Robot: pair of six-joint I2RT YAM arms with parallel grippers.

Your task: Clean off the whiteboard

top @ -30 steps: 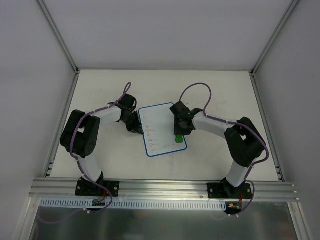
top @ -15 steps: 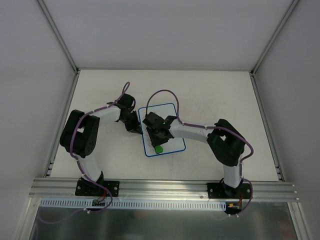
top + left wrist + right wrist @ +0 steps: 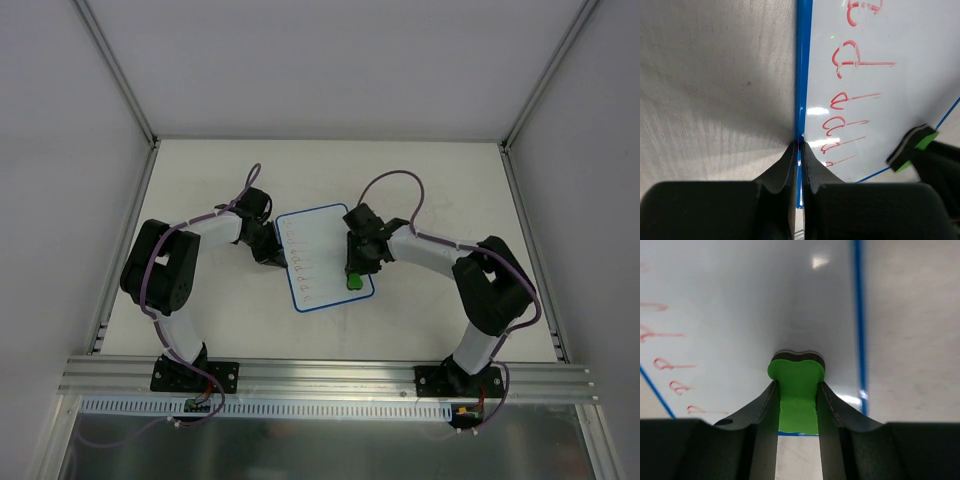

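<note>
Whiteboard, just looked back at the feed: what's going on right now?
The left gripper is shut on the whiteboard at its blue left edge, pinning it. The right gripper holds the green eraser on the board near its right edge, at the near corner. That side is blank; a column of red marks along the left is not yet wiped.

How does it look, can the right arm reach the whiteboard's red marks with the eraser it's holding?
Probably yes. The right end effector grips the eraser on the whiteboard's face, with only bare board between it and the red marks. The left end effector pinches the border, off the marks.
</note>
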